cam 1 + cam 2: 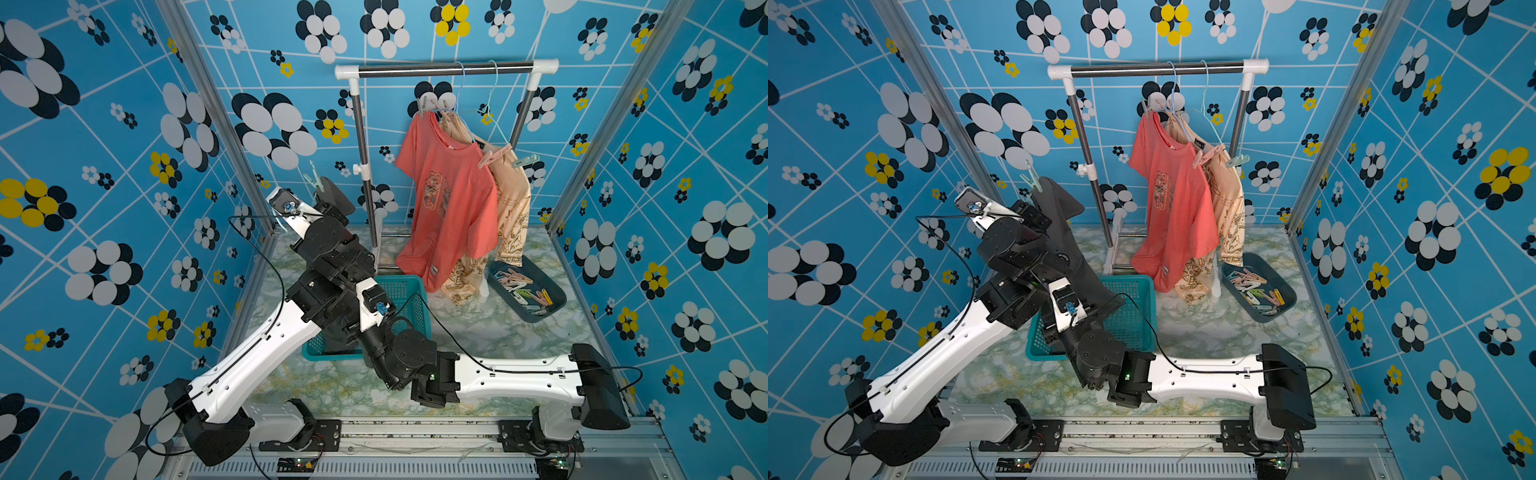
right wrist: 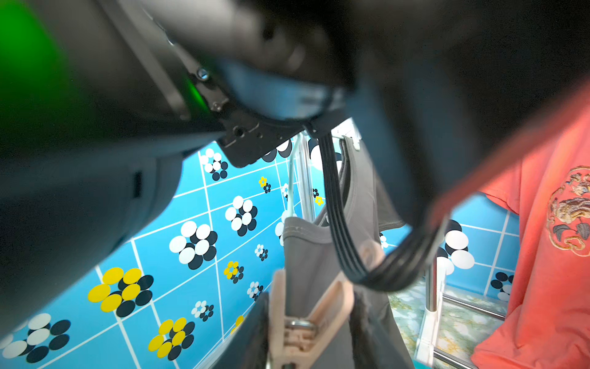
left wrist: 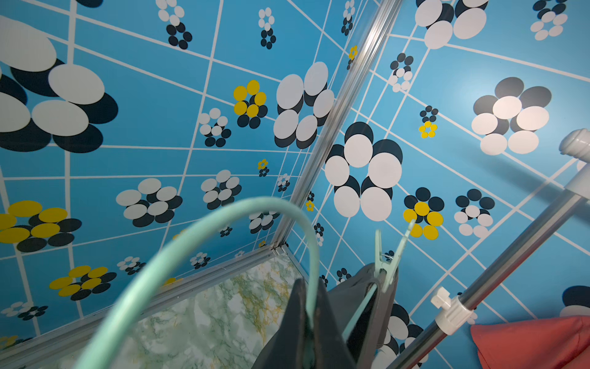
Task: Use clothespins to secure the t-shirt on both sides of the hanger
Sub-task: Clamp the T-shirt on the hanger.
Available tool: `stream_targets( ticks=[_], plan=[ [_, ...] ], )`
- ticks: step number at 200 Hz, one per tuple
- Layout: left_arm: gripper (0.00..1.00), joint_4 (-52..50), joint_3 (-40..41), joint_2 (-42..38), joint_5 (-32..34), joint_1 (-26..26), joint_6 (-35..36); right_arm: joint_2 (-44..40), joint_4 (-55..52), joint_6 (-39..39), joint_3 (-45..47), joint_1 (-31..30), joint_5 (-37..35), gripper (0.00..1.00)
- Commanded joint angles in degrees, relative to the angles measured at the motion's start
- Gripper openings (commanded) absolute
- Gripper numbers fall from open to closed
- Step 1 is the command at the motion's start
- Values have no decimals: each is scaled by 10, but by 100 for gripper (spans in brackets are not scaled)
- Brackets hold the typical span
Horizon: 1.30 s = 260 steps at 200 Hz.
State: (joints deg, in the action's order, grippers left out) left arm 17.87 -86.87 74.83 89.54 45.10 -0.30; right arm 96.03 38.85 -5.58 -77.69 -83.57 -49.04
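Note:
My left gripper (image 3: 311, 322) is shut on the wire of a mint green hanger (image 3: 223, 217) that carries a dark grey t-shirt (image 1: 1063, 232). A mint clothespin (image 3: 391, 255) is clipped over the shirt's shoulder on the hanger's far side, and shows in both top views (image 1: 312, 178). My right gripper (image 2: 308, 297) is letting go of a beige clothespin (image 2: 297, 329) between its fingers, close under the left arm. The clothespin's two arms spread in a V with the grey t-shirt (image 2: 306, 249) between them. In both top views the right gripper is hidden by the left arm and the shirt.
A coral shirt (image 1: 449, 199) and a beige shirt (image 1: 513, 208) hang pinned on the clothes rack (image 1: 444, 70) at the back. A teal basket (image 1: 401, 291) sits below the arms. A dark tray (image 1: 557, 301) of several loose clothespins lies at the right. Patterned walls close in on the sides.

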Motion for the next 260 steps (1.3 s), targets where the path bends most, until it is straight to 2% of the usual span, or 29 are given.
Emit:
stream_targets(
  ticks=[1, 59, 80, 97, 107, 120, 133, 170, 207, 240, 260],
  plan=[
    [0, 31, 2, 39, 44, 17, 9, 51, -223, -98, 20, -46, 168, 49],
    [0, 25, 10, 31, 38, 16, 6, -37, -271, -12, 62, -46, 227, 53],
    [0, 6, 23, 22, 10, 14, -18, -75, -306, 19, 76, -47, 263, 53],
    [0, -68, 43, -3, -53, 14, -100, -106, -327, 42, 88, -47, 289, 53],
    [0, -146, 55, -24, -124, 6, -176, -124, -335, 57, 98, -46, 301, 53],
    [0, -233, 71, -54, -214, -23, -282, -149, -341, 72, 115, -45, 308, 53],
    [0, -264, 89, -77, -290, -55, -319, -174, -344, 84, 134, -45, 304, 54],
    [0, -263, 117, -112, -353, -83, -260, -234, -341, 128, 191, -16, 293, 53],
    [0, -268, 163, -151, -503, -133, -261, -281, -322, 180, 239, 34, 318, 54],
    [0, -283, 182, -169, -627, -173, -237, -309, -360, 183, 247, 59, 313, 54],
    [0, -273, 198, -186, -712, -188, -204, -320, -398, 197, 243, 90, 346, 54]
  ],
)
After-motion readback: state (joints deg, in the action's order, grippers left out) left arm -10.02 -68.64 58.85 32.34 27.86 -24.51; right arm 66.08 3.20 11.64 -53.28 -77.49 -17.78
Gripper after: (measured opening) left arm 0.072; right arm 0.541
